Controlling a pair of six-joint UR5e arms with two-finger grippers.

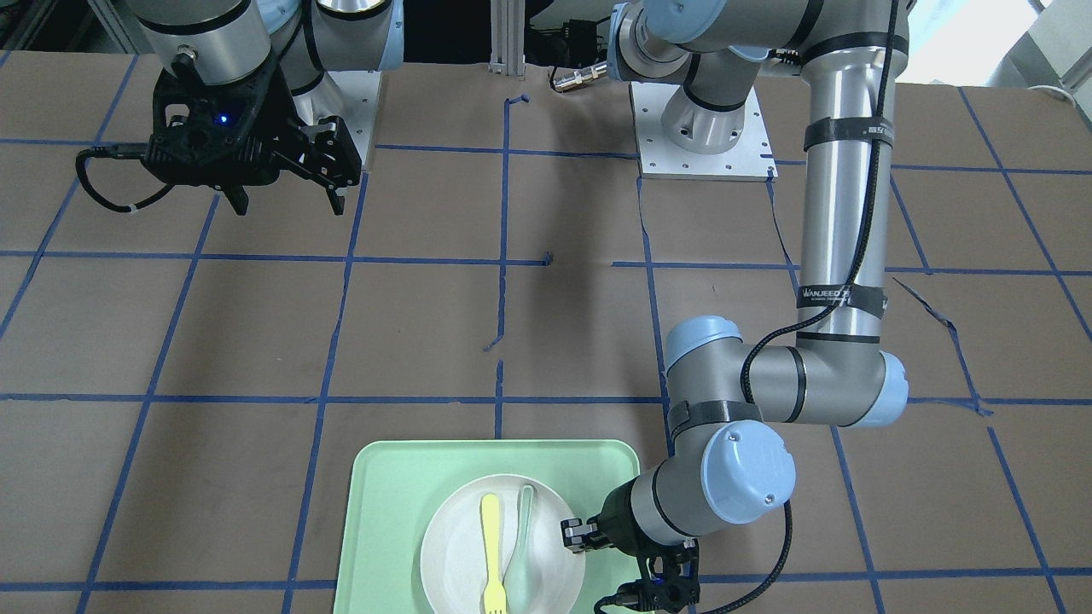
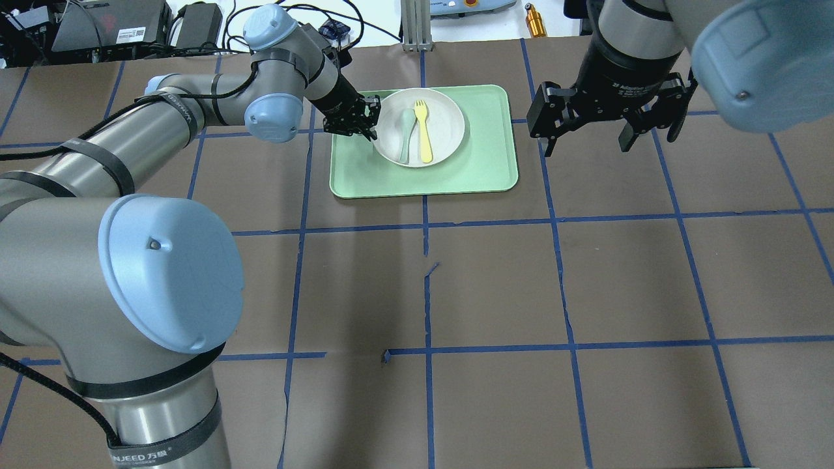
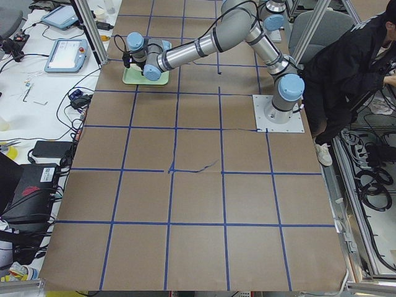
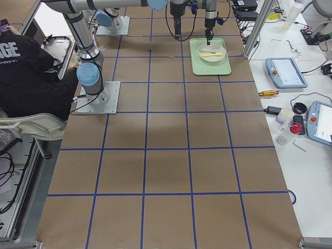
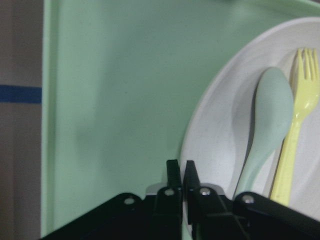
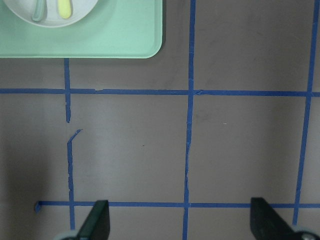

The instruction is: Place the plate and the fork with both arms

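My left claw (image 2: 365, 122) is clenched on the near rim of the plate (image 2: 449, 120). I judge an edge pinch suits it because it lies flat in the tray (image 2: 485, 166). The fork (image 2: 424, 130) rests on the plate just beyond that claw, past the spoon (image 2: 405, 133). My right claw (image 2: 586, 148) hangs released over the counter (image 2: 456, 293), well off to the side, free for the fork.

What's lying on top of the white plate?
A yellow fork and a pale green spoon lie side by side on the plate. The left claw pinches the plate's rim, hiding a little of its edge.
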